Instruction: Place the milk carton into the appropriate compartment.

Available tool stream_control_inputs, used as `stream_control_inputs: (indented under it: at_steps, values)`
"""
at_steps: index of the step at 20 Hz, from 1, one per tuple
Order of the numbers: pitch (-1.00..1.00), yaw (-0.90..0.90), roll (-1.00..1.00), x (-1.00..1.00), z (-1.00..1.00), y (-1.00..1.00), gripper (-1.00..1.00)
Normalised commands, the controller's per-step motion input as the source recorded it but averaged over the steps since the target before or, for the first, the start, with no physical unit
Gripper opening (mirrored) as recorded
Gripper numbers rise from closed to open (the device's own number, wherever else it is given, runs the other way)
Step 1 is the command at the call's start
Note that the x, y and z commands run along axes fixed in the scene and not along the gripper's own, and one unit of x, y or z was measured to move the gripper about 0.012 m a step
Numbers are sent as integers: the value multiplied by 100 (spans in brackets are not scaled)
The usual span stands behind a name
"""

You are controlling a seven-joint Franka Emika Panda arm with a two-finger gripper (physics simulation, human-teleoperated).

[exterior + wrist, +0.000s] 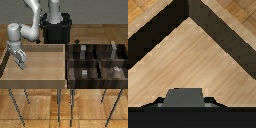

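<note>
End effector (21, 64) over light wood tray (35, 80), finger spread unclear; dark compartment bin (95, 82) beside; wood floor (100, 30).

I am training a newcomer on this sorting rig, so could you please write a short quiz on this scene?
1. True or false: the gripper holds the milk carton.
2. What does the gripper hang over? A: the light wooden bin. B: the dark compartment box. C: the floor.
3. How many compartments does the dark compartment box have?
Key: 1 true, the carton is between the fingers of the gripper; 2 A; 3 four.
</note>
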Motion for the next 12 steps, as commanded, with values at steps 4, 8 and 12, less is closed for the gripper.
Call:
stream_control_inputs:
  at_steps: [4,8,12]
  values:
    - [0,0,0,0,75,0,-100]
    - [0,0,0,0,100,0,-100]
    - [0,0,0,0,100,12,-100]
